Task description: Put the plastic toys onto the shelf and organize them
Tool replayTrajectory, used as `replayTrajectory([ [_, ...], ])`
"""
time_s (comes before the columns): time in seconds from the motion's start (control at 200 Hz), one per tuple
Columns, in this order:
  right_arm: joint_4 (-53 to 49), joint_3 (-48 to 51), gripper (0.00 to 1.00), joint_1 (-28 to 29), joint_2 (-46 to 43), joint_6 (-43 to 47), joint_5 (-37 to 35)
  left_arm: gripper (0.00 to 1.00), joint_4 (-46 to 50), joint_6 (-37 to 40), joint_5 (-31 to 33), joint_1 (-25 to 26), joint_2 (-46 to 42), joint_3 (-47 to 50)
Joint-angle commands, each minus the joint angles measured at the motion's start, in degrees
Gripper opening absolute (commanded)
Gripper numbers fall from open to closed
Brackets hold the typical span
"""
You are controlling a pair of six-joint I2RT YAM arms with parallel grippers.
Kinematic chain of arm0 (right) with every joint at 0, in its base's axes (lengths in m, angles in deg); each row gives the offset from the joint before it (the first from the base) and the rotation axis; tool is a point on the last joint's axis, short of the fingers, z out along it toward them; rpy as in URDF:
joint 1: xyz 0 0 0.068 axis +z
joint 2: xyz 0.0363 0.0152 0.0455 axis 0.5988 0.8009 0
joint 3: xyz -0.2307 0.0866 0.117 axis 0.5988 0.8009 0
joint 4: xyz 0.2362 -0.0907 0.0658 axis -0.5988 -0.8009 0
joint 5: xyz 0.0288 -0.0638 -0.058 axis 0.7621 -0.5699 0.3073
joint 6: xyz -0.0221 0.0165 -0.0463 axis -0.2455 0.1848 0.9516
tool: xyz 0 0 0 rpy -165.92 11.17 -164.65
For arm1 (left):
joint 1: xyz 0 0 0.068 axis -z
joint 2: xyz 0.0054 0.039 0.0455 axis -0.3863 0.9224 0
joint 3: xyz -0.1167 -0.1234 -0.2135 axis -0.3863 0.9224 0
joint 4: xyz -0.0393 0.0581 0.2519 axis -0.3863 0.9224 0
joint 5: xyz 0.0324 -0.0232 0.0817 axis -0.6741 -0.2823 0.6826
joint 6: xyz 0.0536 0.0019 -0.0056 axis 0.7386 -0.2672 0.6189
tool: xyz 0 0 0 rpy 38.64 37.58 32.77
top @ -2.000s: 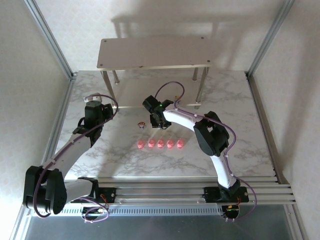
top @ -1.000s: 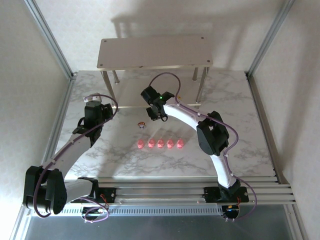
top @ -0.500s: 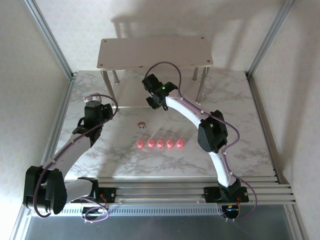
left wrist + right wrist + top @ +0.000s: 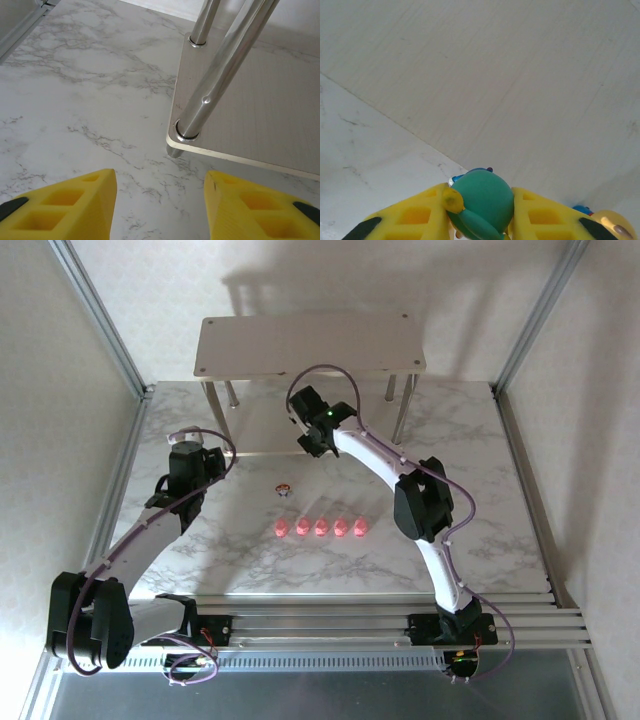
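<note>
Jaws: right gripper (image 4: 481, 212) is clamped on the teal-topped figurine (image 4: 481, 202). Both yellow fingers (image 4: 415, 217) press against its sides, and the teal cap pokes up past the tips. Left gripper (image 4: 160, 192) is spread apart with nothing between its fingers, only bare marble table (image 4: 75, 75) under the gap.

Position: in the top view the right gripper (image 4: 304, 410) sits over the lower board (image 4: 255, 430) of the shelf (image 4: 310, 345), tucked below the front edge of the top board. Its wrist view puts the held figurine right at the line where the lower board meets the table. A rounded orange shape (image 4: 615, 225) sits in the bottom right corner there, just beside the right-hand finger; can't tell what it is.

Left gripper (image 4: 188, 452) is off the shelf's near-left corner, well apart from any toy. Its camera looks at the corner leg (image 4: 210, 85).

On the table: five pink pigs (image 4: 322, 527) in a row between the arms. The dark-red-topped figurine (image 4: 284, 489) stands just beyond the row's left end, apart from it.
</note>
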Motion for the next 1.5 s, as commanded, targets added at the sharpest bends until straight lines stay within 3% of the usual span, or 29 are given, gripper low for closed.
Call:
replayTrajectory([
  [0.0,1.09,-1.78,0.20,-0.89,1.65,-0.59,1.18,0.50,1.14,1.27,1.03,-0.46,-0.54,-1.76],
  [1.497,0.11,-6.68,0.23,-3.38,7.85,-1.72,7.21,0.50,1.40,1.46,1.39,-0.63,0.48,-1.66],
])
